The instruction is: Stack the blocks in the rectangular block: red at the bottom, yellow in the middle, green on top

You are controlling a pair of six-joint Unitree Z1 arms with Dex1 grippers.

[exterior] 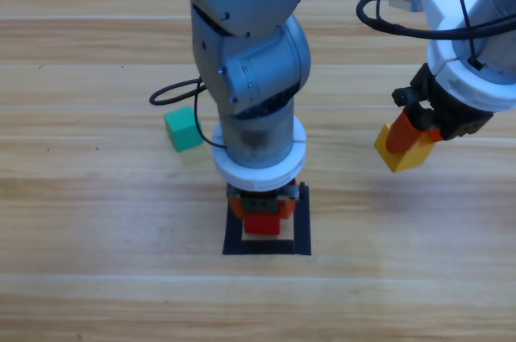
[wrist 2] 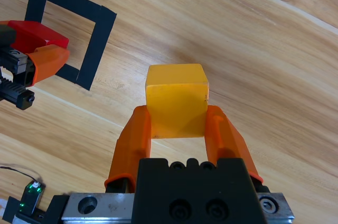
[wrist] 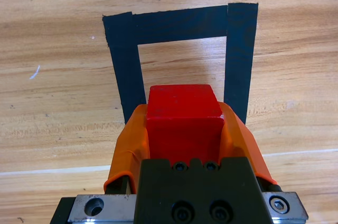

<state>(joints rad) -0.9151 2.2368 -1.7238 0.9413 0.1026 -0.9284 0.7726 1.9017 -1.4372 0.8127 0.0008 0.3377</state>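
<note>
Two grey arms reach down over a wooden surface [exterior: 97, 277]; the left hand [wrist: 185, 129] is clenched on the red cube [exterior: 261, 221], holding it over the black tape outline [exterior: 303, 233]; whether it touches the wood cannot be told; the right hand [wrist 2: 179, 129] grasps the yellow cube [exterior: 407, 153], raised well to the right of the outline; the green cube [exterior: 183, 129] lies free to the left. If red is released off-centre it may sit on the tape, likely leaving yellow a skewed base; the right arm coming in early could strike the left. Counted: three cubes, one of each colour; one outline; two hands.
</note>
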